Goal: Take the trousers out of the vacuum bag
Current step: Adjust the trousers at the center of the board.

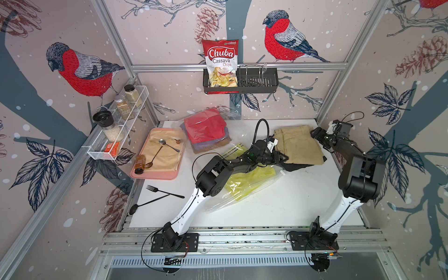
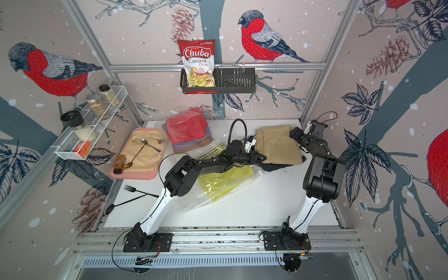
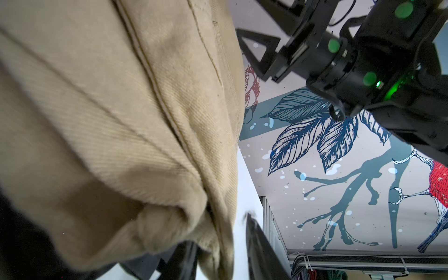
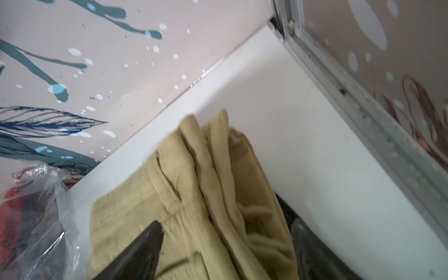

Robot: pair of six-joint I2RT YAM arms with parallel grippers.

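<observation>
**Stock list, as I see it from the remote desk**

1. L gripper (image 1: 282, 158): fingers parted, not clamped. In the L wrist view an edge of the tan trousers (image 3: 109, 121) hangs between them, w/ bare table showing beside it.
2. R gripper (image 4: 226, 224): spread wide, straddling the folded far corner of the tan pair. I see nothing pinched.
3. Tan trousers: out of the bag, far right on the table (image 1: 291, 206), lying on the black trousers (image 1: 300, 166). L gripper is at their near-left edge, R gripper at their far-right corner.
4. Vacuum bag (image 1: 218, 206): centre, below the L forearm, w/ the yellow trousers (image 1: 252, 181) inside.
5. Red trousers (image 1: 203, 128): stacked on the purple trousers (image 1: 206, 146) & mustard-brown trousers (image 1: 224, 143), far centre-left, under clear plastic. Can't tell if it's the same bag.
6. Edges/room: the tan/black pile sits near the table's right edge & back wall. Bare tabletop runs front centre to front right. Pink tray (image 1: 174, 173) & black fork (image 1: 164, 192) are on the left.
</observation>
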